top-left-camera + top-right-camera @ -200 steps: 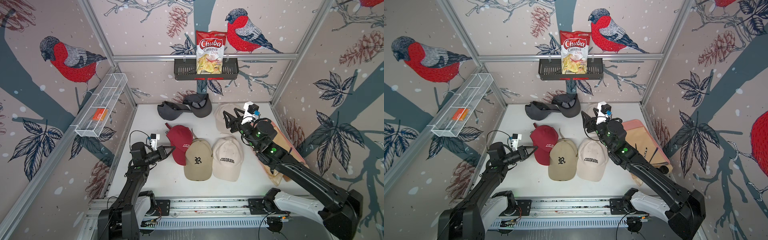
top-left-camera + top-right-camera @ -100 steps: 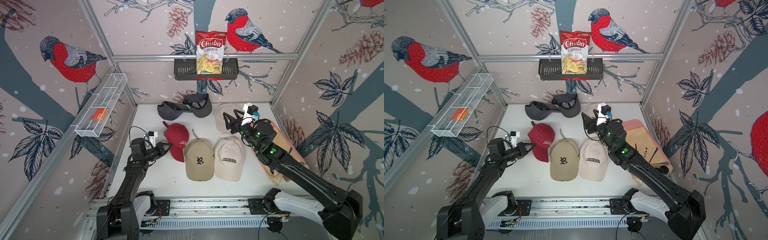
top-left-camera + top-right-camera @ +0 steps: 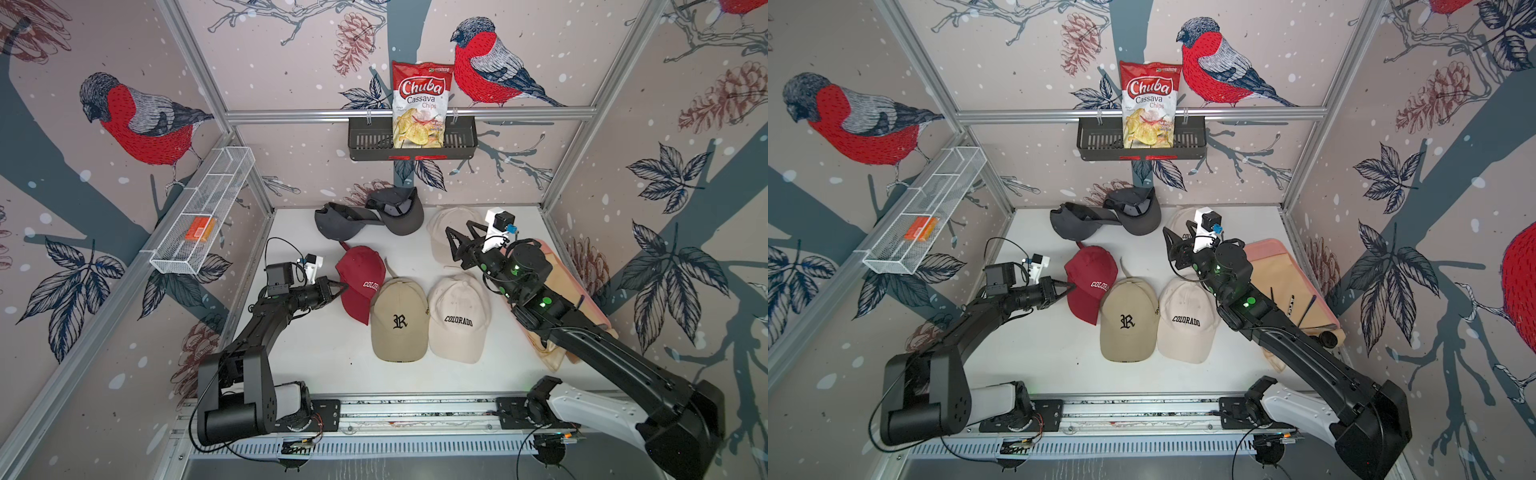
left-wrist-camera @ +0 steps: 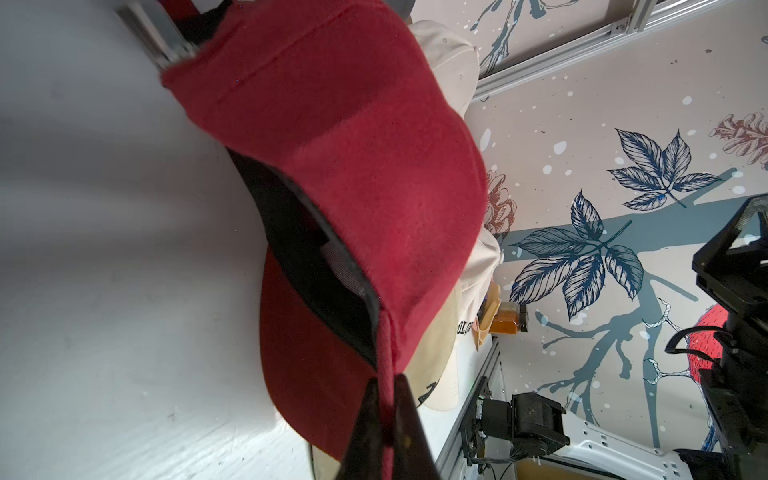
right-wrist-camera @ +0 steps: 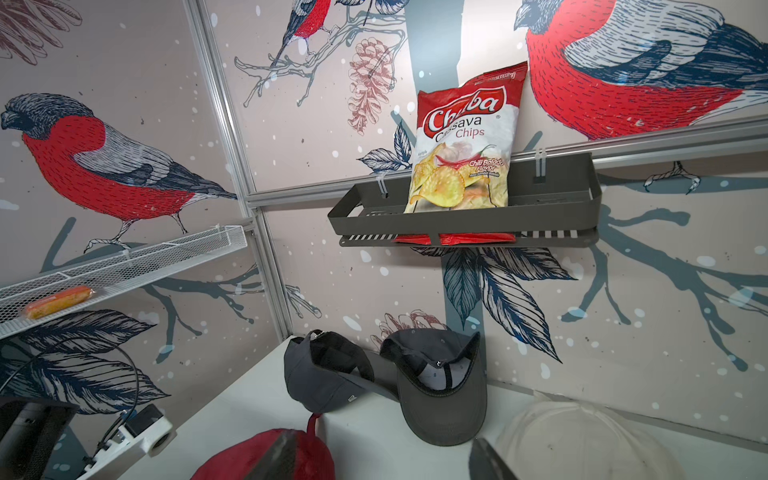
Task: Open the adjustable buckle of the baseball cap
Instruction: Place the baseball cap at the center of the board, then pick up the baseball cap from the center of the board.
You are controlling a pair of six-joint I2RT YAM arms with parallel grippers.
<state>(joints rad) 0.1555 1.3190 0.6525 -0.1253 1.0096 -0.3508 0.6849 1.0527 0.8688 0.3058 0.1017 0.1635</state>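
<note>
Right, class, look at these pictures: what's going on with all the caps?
The left gripper, jaws shut, pinches the red cap at its edge where crown meets brim, with that side raised off the table. The right gripper hangs open above a cream cap at the back, holding nothing. The red cap's metal buckle is in view at the top left of the left wrist view.

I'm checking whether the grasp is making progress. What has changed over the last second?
The left gripper, shut on the edge of the red cap throughout, has moved slightly toward the back wall, tipping the cap with it. Nothing was grasped anew or released. The right gripper stays open and raised; the tan cap and front cream cap have shifted slightly to the right, and the grey caps have not visibly moved.
</note>
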